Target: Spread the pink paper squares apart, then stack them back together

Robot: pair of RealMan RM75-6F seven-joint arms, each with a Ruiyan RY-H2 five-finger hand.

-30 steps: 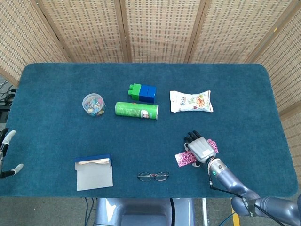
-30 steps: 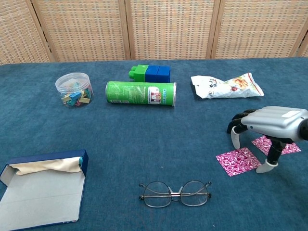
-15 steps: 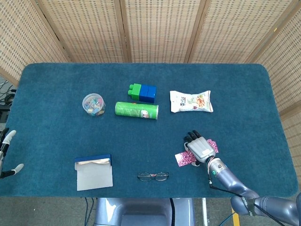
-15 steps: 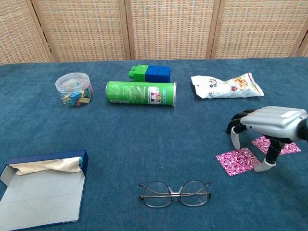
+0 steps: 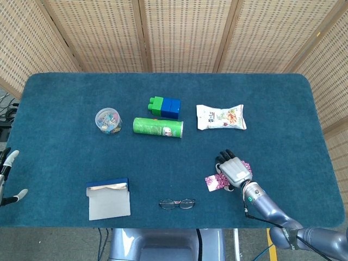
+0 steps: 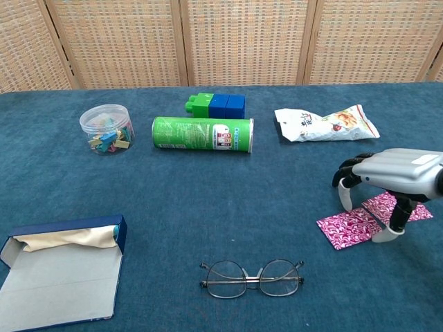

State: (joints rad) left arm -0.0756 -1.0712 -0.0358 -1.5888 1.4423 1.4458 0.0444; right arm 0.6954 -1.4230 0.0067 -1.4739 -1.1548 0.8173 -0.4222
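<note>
Two pink paper squares lie flat on the blue table (image 6: 208,194), both to the right of the eyeglasses (image 6: 251,278) near the front edge. The nearer pink square (image 6: 348,227) sits closest to the eyeglasses; the farther pink square (image 6: 400,206) lies just beyond it to the right, and their corners look close to touching — whether they overlap cannot be told under the hand.

The right hand (image 6: 391,183) arches palm-down over both squares, fingers spread and curved downward. In the chest view one fingertip comes down at the upper edge of the nearer square and the thumb tip rests at that square's right corner; it is sliding that square along the table. In the head view the same hand (image 5: 234,169) covers most of the farther square.

The left hand (image 5: 7,176) shows only at the far left edge of the head view, well to the left of the eyeglasses, holding nothing, its visible fingers apart.

Behind the eyeglasses lie a green can (image 6: 202,134) on its side, green and blue blocks (image 6: 216,105), a snack bag (image 6: 325,124) and a clear tub of clips (image 6: 106,128). An open blue box (image 6: 61,275) lies left of the eyeglasses.
</note>
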